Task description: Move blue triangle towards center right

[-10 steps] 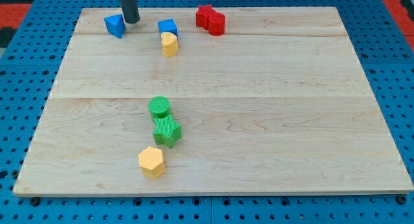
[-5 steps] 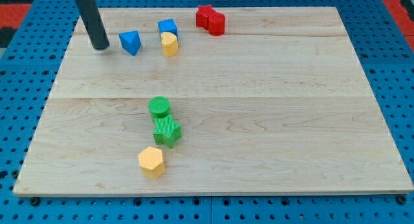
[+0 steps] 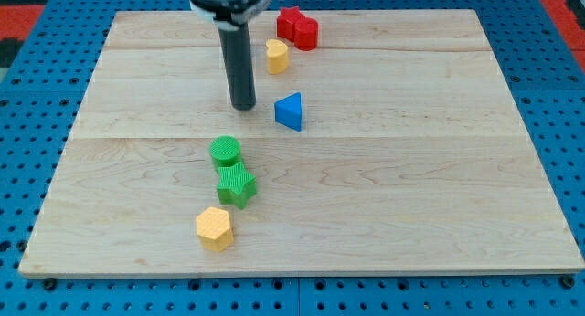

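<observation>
The blue triangle [image 3: 289, 111] lies on the wooden board [image 3: 411, 170], a little above and left of its middle. My tip [image 3: 243, 107] stands just to the triangle's left, with a small gap between them. The dark rod rises from the tip to the view's top. The blue cube seen earlier does not show now; the rod may hide it.
A yellow block [image 3: 277, 56] lies above the triangle, just below two red blocks [image 3: 297, 27] at the board's top edge. A green cylinder [image 3: 225, 152], a green star [image 3: 236, 184] and a yellow hexagon [image 3: 214, 228] run down the lower left middle.
My tip has swept from the upper left to the right and down. The blue triangle has slid right and down with it. The yellow block has shifted right, towards the red blocks.
</observation>
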